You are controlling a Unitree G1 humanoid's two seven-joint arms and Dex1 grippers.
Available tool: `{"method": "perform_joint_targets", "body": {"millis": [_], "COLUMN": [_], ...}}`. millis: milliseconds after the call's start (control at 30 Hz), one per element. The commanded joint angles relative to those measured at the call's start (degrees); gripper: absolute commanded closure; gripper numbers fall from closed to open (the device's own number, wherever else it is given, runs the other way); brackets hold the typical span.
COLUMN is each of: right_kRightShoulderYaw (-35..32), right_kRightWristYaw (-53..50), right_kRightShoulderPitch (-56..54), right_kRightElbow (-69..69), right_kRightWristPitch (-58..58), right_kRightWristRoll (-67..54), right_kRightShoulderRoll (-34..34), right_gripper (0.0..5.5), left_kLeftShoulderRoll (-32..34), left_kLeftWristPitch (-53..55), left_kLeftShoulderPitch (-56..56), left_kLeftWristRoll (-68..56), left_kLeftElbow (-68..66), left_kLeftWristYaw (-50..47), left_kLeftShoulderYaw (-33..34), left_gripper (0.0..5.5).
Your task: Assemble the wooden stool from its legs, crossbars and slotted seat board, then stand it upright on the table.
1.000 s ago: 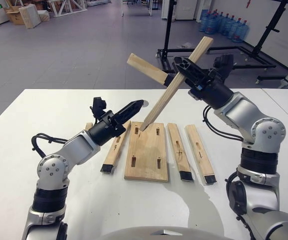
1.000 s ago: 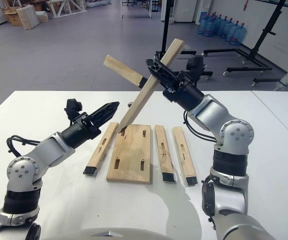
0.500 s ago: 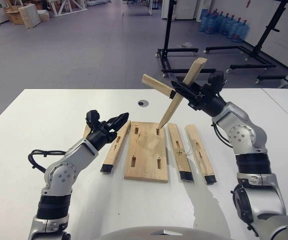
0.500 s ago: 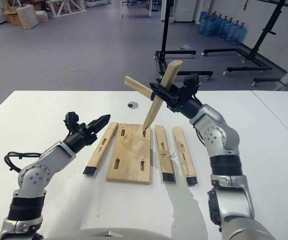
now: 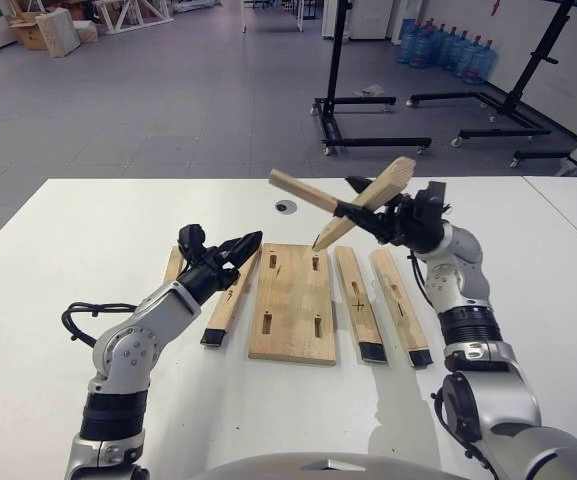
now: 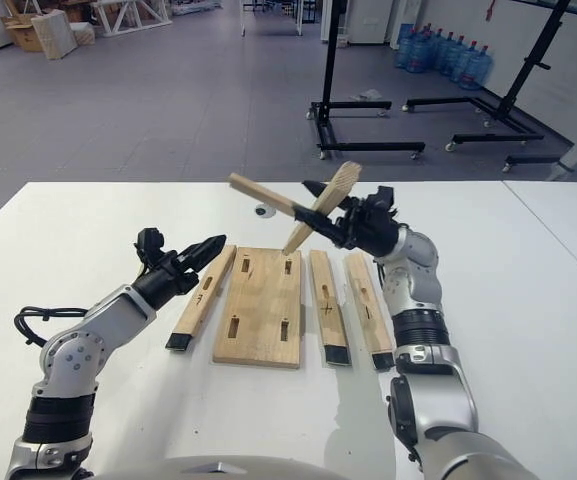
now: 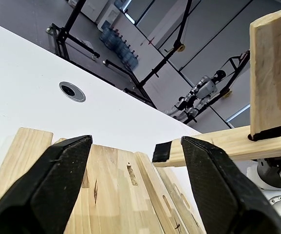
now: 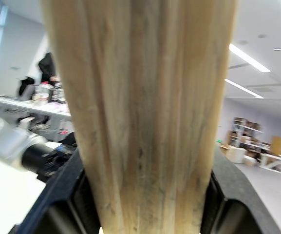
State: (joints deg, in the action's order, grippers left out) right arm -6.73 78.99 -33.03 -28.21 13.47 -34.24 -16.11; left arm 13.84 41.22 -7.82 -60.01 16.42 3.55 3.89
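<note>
Right gripper (image 5: 360, 211) clamped on crossed leg-and-crossbar piece (image 5: 392, 180), its lower tip above seat board (image 5: 293, 305), far right corner. Left gripper (image 5: 248, 242) fingers apart, over left leg (image 5: 222, 306).

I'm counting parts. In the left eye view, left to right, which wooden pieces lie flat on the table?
Partly hidden piece → left leg → seat board → middle leg → right leg.

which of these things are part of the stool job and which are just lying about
Job: crossed wooden piece in the right gripper; slotted seat board; loose legs beside it on the table; left gripper, open.
Lying about: wheeled stands; water bottles; cardboard boxes.
</note>
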Motion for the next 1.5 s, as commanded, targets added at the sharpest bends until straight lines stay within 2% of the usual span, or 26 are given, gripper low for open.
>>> {"method": "perform_joint_targets", "body": {"millis": [33, 267, 467, 1500], "right_kRightShoulderYaw": [0.27, 0.1, 0.46, 0.76], "right_kRightWristYaw": [1.88, 2.97, 2.54, 2.69], "right_kRightShoulderPitch": [-0.4, -2.58, -2.59, -0.08], "right_kRightElbow": [-2.55, -8.27, -10.87, -6.3], "right_kRightWristPitch": [1.08, 7.38, 10.75, 2.15], "right_kRightWristRoll": [1.12, 5.83, 7.59, 6.17], "right_kRightShoulderRoll": [0.75, -1.03, 0.33, -0.07], "right_gripper": [3.43, 3.43, 3.43, 3.43], "left_kLeftShoulderRoll": [-0.67, -2.43, -3.52, -6.41], "left_kLeftWristPitch": [1.09, 1.42, 1.56, 1.88], "left_kLeftShoulderPitch": [0.53, 1.1, 1.39, 1.52], "left_kLeftWristRoll": [1.17, 2.66, 3.52, 6.26], "left_kLeftElbow": [0.95, 1.72, 1.82, 1.82], "left_kLeftWristYaw": [-0.11, -0.05, 0.16, 1.29], "left_kLeftShoulderYaw": [0.44, 0.3, 0.22, 0.05], "left_gripper": [2.16, 2.16, 2.16, 2.16]}}
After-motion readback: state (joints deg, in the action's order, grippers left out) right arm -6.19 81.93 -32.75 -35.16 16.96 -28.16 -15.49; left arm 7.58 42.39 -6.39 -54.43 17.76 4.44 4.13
